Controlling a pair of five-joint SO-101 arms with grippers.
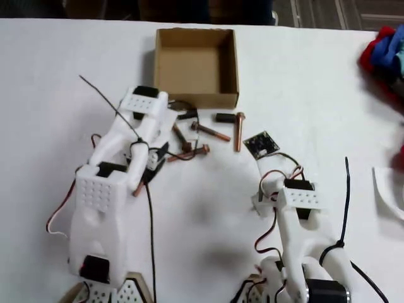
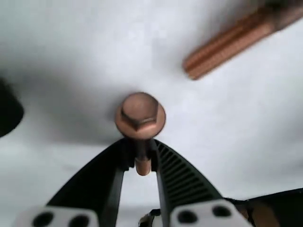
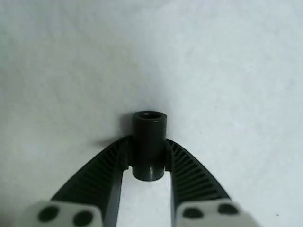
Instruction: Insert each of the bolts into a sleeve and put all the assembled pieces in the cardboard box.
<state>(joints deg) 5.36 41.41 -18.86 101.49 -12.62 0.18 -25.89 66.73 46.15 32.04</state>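
My left gripper (image 2: pixel 140 146) is shut on the shank of a copper bolt (image 2: pixel 140 116), whose hex head faces the camera, over the white table. The threaded shaft of a second bolt (image 2: pixel 232 40) lies beyond it. My right gripper (image 3: pixel 149 146) is shut on a black sleeve (image 3: pixel 150 142), held with its open bore facing away over bare table. In the high view the cardboard box (image 1: pixel 197 63) stands open at the back. Below it lie loose bolts (image 1: pixel 211 131), (image 1: pixel 239 130), (image 1: pixel 189 153) and a black sleeve (image 1: pixel 224 117).
The left arm (image 1: pixel 101 189) reaches up toward the box's near left corner; the right arm (image 1: pixel 297 202) stands at the front right. Loose wires trail between the parts. Coloured cloth (image 1: pixel 385 50) lies at the far right edge.
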